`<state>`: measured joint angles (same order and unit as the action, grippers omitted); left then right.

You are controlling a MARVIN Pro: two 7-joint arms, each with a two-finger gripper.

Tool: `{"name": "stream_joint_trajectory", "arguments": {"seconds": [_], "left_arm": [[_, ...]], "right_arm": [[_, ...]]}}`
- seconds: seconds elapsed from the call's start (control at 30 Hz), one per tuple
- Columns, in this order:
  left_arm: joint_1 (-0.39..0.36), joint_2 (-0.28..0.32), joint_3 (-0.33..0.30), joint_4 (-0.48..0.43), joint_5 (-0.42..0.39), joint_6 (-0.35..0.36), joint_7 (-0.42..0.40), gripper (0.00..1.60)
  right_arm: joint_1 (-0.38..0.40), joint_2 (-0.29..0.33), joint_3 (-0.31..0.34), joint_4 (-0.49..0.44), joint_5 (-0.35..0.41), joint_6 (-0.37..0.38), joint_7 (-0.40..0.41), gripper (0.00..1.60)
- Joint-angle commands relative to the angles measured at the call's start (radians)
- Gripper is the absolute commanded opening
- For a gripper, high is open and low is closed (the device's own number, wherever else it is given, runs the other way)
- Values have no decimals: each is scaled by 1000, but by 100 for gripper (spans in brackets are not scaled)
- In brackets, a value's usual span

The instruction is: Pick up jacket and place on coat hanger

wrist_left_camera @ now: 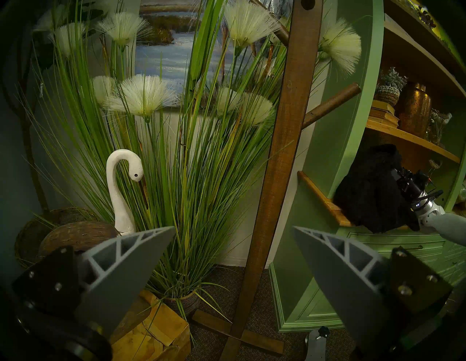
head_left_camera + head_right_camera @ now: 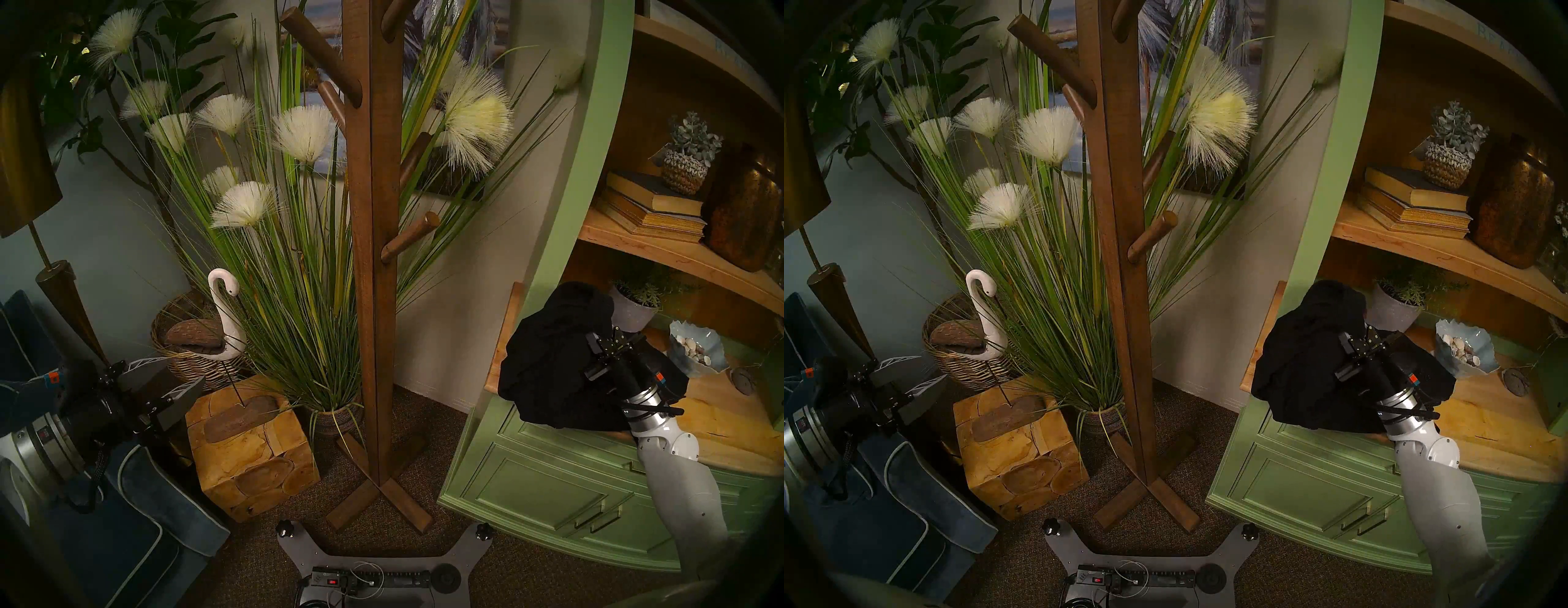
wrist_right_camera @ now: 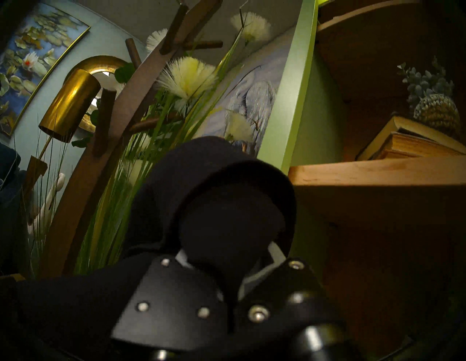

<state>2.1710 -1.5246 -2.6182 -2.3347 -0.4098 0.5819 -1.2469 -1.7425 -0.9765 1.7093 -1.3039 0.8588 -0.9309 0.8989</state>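
Observation:
The black jacket (image 2: 551, 365) (image 2: 1306, 365) is bunched into a soft heap over the left end of the green cabinet's wooden counter (image 2: 729, 433). Its lower folds reach down to the counter's front edge. My right gripper (image 2: 604, 339) (image 3: 228, 252) is shut on the jacket (image 3: 214, 186), and fabric covers most of its fingers. The brown wooden coat hanger (image 2: 373, 212) (image 2: 1119, 212) (image 1: 285, 151) (image 3: 83, 189) stands to the left of the cabinet, its pegs bare. Low at the left, my left gripper (image 2: 182, 382) (image 1: 234, 228) hangs open and holds nothing.
Behind the coat hanger stand a tall grass plant (image 2: 297, 254), a white swan figure (image 2: 222, 314), a basket (image 2: 191, 361) and a wooden block (image 2: 250, 450). At the far left are a brass lamp (image 2: 25, 170) and a blue cushion (image 2: 140, 522). Cabinet shelves carry books (image 2: 649, 212), pots and a shell bowl (image 2: 695, 348).

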Motion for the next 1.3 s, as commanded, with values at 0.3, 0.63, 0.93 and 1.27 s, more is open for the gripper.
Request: {"name": "stream_joint_trajectory", "arguments": {"seconds": [0.3, 0.63, 0.93, 1.27], "left_arm": [[-5, 2, 2, -11, -3, -1, -5, 160], [-5, 2, 2, -11, -2, -1, -6, 160], [-6, 2, 2, -12, -1, -1, -7, 160], [-7, 1, 1, -13, -2, -1, -8, 160]], "right_arm": [[56, -30, -128, -207, 27, -29, 92, 0], [88, -39, -174, -298, 36, -29, 79, 0], [171, -70, -202, -398, 47, -29, 70, 0], [241, -120, -270, -511, 39, -29, 64, 0]]}}
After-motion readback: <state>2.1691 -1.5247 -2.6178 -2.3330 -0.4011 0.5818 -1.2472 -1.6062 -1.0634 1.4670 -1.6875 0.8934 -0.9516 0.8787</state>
